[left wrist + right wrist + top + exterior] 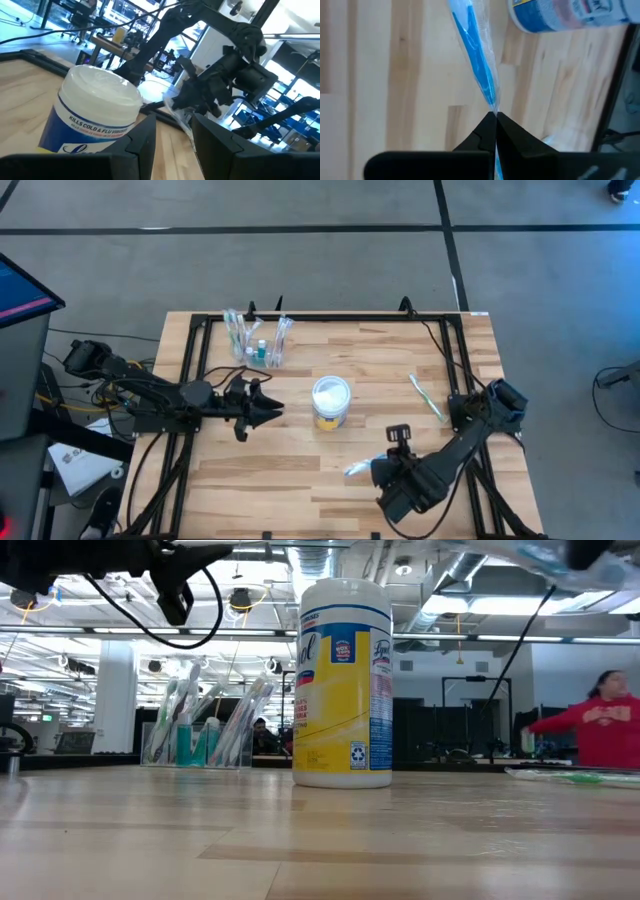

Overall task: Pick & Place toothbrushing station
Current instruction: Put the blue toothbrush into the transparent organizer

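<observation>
The toothbrushing station point(258, 340), a see-through stand with brushes in upright cups, stands at the table's far left; it also shows in the low view point(200, 730). My right gripper point(378, 471) is at the near middle, shut on a blue toothbrush in a clear wrapper point(472, 47), which is lifted above the table point(560, 560). My left gripper point(172, 145) is open and empty, just left of the white-topped, yellow-banded tub point(331, 402), pointing at it. My right gripper pinches one end of the wrapped toothbrush point(493, 111) between its two fingertips point(482, 131). The toothbrush runs on ahead of the fingers, in line with them, toward the table's left. It is lifted clear of the table.
The tub point(342, 685) stands mid-table between the two grippers. A green toothbrush in a wrapper point(428, 398) lies on the table's right part. A dark frame point(330, 317) runs along the far edge. A person in red point(600, 725) is in the room behind.
</observation>
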You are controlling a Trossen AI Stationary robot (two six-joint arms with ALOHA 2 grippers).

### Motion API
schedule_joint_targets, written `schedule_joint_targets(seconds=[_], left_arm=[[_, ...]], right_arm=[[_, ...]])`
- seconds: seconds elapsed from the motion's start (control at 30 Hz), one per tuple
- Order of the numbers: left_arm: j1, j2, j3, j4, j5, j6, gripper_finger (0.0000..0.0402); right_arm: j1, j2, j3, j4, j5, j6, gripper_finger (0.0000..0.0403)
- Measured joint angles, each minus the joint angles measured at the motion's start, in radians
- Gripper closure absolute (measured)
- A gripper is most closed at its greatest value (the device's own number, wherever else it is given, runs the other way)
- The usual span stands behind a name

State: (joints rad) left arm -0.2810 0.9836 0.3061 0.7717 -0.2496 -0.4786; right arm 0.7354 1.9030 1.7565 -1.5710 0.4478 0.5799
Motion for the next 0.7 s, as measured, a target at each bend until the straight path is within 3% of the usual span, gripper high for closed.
schedule_joint_targets(seconds=[0.33,0.7], left_arm=[[0.0,0.0,0.0,0.009,0.003,-0.031,0.0279],[0.0,0.0,0.0,0.053,0.028,-0.058,0.0279]], right_arm=[[-0.051,0.0,0.005,-0.002,0.074,-0.117,0.0403],[-0.065,0.0,0.176,0.001,0.23,-0.293,0.0403]])
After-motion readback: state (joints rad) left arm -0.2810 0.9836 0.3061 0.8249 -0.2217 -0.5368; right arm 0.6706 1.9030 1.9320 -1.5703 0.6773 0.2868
